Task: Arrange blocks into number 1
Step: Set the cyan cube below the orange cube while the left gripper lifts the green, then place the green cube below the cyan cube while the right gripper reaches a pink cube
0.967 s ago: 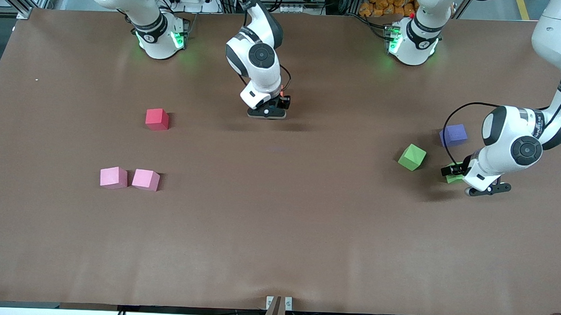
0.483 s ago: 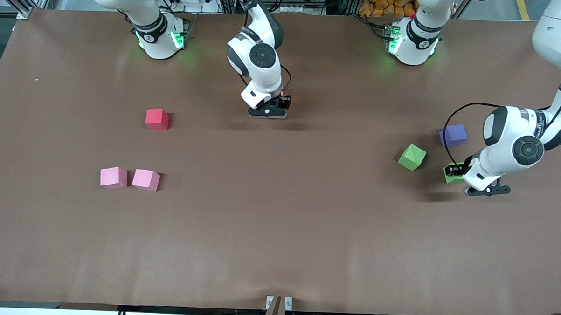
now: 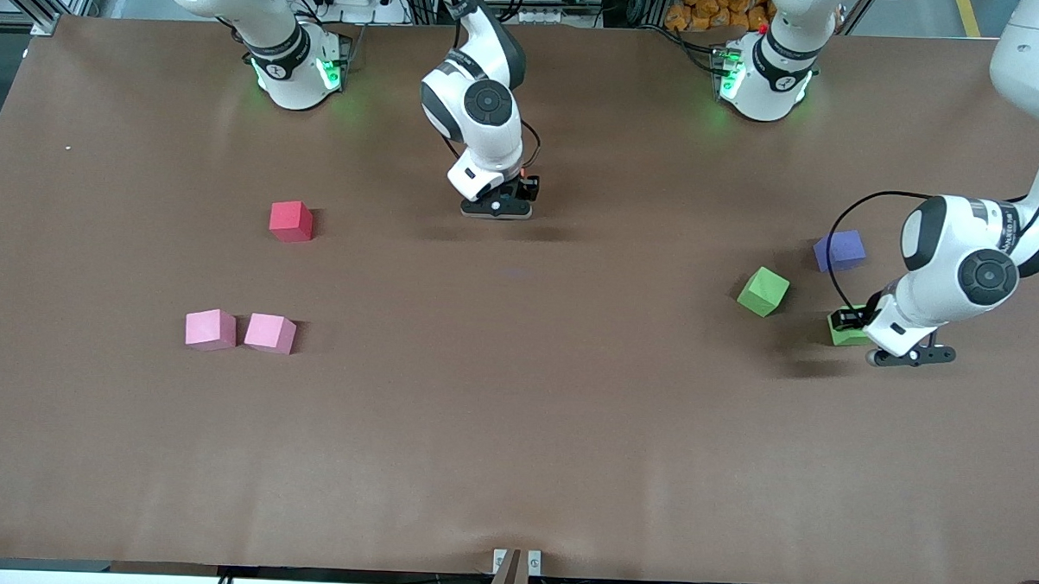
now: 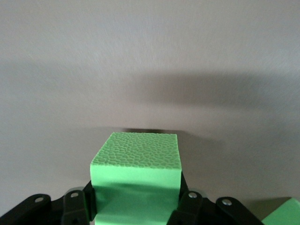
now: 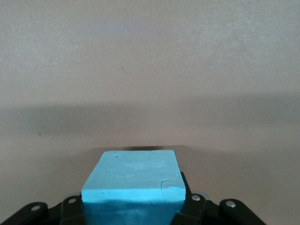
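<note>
From the high camera across the brown table (image 3: 515,430), the left gripper (image 3: 864,334) sits low at the left arm's end, clamped on a small matte green cube (image 3: 845,331) that peeks out beside its black fingers. A second green cube (image 3: 763,291), turned at an angle, rests close by toward the table's middle, and a purple cube (image 3: 839,250) lies farther from the camera than both. The right gripper (image 3: 496,208) is down near the table's middle, closer to the robots' bases; its load is hidden from this angle. Toward the right arm's end a red cube (image 3: 291,220) stands alone, and nearer the camera two pink cubes (image 3: 240,331) sit side by side, almost touching. In the left wrist view the green cube (image 4: 136,180) fills the space between the jaws, both pads pressed against its sides, with a corner of the other green cube (image 4: 283,214) at the picture's edge. In the right wrist view a light blue cube (image 5: 133,190) sits between the fingers of the right gripper (image 5: 133,213); I cannot tell whether they grip it or have loosened.
</note>
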You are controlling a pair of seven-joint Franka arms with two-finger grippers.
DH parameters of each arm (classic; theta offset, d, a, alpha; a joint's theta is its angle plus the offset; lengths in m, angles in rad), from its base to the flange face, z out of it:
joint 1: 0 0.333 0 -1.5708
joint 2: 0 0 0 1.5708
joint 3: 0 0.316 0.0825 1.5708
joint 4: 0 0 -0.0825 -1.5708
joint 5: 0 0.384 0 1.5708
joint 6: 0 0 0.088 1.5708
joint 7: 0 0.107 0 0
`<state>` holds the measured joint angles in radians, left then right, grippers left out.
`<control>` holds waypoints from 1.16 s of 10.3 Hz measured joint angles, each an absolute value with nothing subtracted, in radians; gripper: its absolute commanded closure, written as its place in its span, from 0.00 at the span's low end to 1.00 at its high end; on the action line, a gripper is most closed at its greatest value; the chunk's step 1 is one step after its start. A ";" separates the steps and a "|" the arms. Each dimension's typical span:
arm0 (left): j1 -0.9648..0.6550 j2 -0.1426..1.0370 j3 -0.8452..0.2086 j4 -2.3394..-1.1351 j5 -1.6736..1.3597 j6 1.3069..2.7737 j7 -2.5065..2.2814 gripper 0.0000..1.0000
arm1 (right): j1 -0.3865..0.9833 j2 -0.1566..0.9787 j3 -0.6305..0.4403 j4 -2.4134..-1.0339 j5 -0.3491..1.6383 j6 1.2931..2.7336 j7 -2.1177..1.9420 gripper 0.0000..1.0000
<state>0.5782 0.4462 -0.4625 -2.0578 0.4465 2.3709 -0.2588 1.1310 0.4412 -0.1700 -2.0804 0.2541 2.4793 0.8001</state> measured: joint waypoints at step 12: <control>0.277 0.461 -0.805 -1.922 0.378 2.200 -0.930 1.00 | 0.961 0.133 -0.191 -2.156 0.044 2.290 0.796 0.00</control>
<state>0.2774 0.4609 -0.8046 -1.9225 0.3781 2.2003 -0.9297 0.9608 0.1326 -0.1911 -2.1563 0.0440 2.2897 0.7958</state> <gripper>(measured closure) 0.396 0.000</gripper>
